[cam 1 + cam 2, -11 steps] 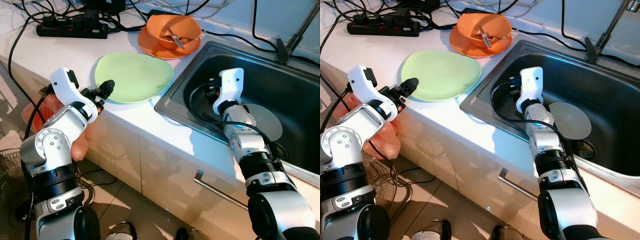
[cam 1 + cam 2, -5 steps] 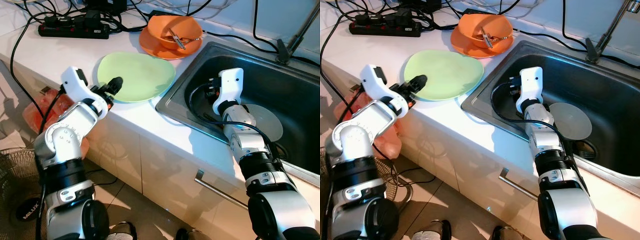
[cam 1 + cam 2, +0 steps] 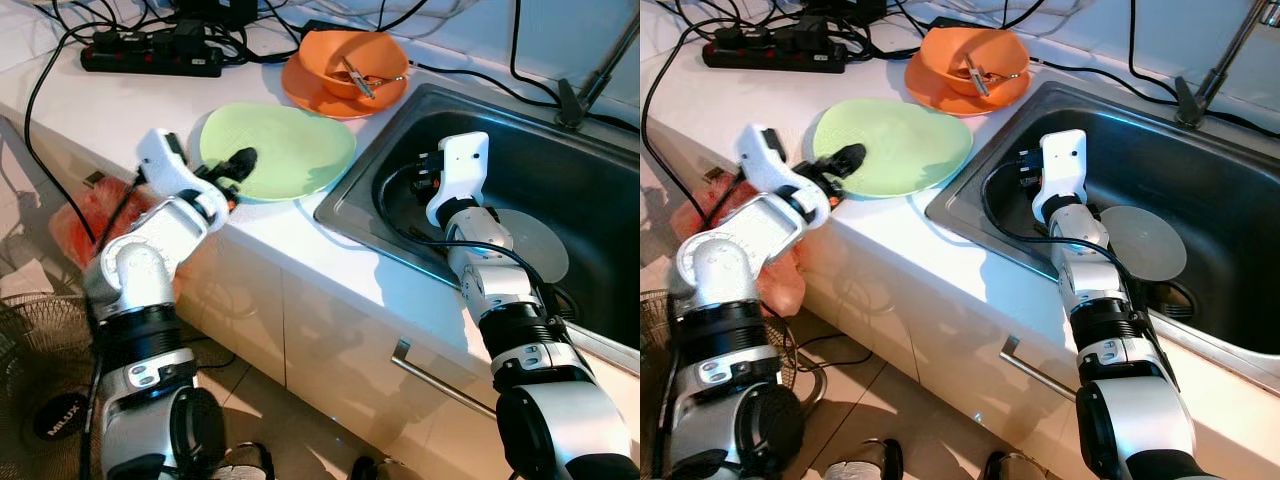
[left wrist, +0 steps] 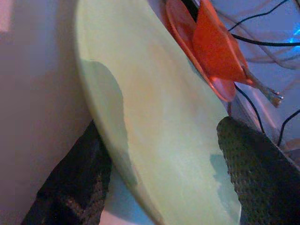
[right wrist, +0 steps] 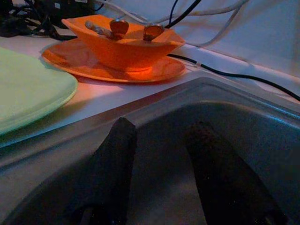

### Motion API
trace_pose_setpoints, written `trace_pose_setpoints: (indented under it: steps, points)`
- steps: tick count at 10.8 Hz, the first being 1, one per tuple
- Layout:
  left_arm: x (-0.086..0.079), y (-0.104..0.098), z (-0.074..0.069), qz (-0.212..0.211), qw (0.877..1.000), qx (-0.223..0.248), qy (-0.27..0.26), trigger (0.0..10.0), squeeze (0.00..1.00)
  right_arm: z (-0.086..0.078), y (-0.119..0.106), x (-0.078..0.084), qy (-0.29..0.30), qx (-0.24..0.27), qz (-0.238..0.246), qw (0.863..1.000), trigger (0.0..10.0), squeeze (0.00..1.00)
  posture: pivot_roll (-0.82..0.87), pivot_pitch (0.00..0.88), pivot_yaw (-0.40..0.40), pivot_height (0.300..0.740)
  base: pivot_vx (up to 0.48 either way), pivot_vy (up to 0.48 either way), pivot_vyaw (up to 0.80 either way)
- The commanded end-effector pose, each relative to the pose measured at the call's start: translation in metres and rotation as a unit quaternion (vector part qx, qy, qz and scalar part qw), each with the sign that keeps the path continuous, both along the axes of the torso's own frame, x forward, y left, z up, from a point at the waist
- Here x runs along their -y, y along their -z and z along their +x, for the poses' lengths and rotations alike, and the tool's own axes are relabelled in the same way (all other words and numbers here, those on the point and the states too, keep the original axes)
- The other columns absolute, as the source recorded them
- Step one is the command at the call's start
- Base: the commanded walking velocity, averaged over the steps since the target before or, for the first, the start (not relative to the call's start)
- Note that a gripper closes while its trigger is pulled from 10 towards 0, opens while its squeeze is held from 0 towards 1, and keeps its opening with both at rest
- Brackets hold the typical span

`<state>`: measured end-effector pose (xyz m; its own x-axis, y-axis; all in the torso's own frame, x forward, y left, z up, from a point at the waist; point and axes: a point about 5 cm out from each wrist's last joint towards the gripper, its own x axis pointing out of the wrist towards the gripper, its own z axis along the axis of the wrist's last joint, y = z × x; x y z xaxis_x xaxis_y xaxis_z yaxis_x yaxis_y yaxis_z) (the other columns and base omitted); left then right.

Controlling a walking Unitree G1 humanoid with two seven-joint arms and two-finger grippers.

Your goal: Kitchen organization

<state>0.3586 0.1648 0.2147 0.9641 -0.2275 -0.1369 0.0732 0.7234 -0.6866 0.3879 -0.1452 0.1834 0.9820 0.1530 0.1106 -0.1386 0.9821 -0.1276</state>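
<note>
A pale green plate (image 3: 285, 150) lies flat on the white counter beside the sink. My left gripper (image 3: 236, 168) is open at its near left rim. In the left wrist view one finger (image 4: 75, 183) sits under the rim and the other (image 4: 253, 164) hovers over the plate (image 4: 159, 117). Behind it an orange bowl (image 3: 355, 60) holding utensils stands on an orange plate (image 3: 305, 95). My right gripper (image 5: 159, 173) is open and empty inside the steel sink (image 3: 600, 170), near its left wall. A grey round plate (image 3: 535, 245) lies on the sink floor.
A black power strip (image 3: 150, 60) and several cables run along the back of the counter. A faucet (image 3: 590, 80) rises at the far right. Below the counter are a red bag (image 3: 90, 210), a floor fan (image 3: 40, 400) and a cabinet handle (image 3: 440, 375).
My left gripper has moved forward and right along the counter, and its fingers now straddle the green plate's rim. The right arm has stayed in the sink.
</note>
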Motion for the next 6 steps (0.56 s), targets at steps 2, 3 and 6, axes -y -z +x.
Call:
trace_pose_setpoints:
  steps: [2,3,6]
  points:
    - [0.009,-0.005,0.005,-0.013,1.0,0.005,0.011,10.0,0.0,-0.001,0.0,0.004,0.006,-0.003,-0.004,1.0,10.0,0.0,0.05,0.131,-0.029,0.74,0.0,0.0,0.0]
    - [0.015,-0.005,0.009,-0.018,1.0,0.004,0.016,10.0,0.0,-0.001,0.0,0.005,0.007,-0.003,-0.005,1.0,10.0,0.0,0.05,0.129,-0.028,0.74,0.0,0.0,0.0]
    - [0.025,-0.002,0.016,-0.021,1.0,-0.002,0.022,10.0,0.0,-0.001,0.0,0.004,0.006,-0.003,-0.005,1.0,10.0,0.0,0.05,0.115,-0.026,0.74,0.0,0.0,0.0]
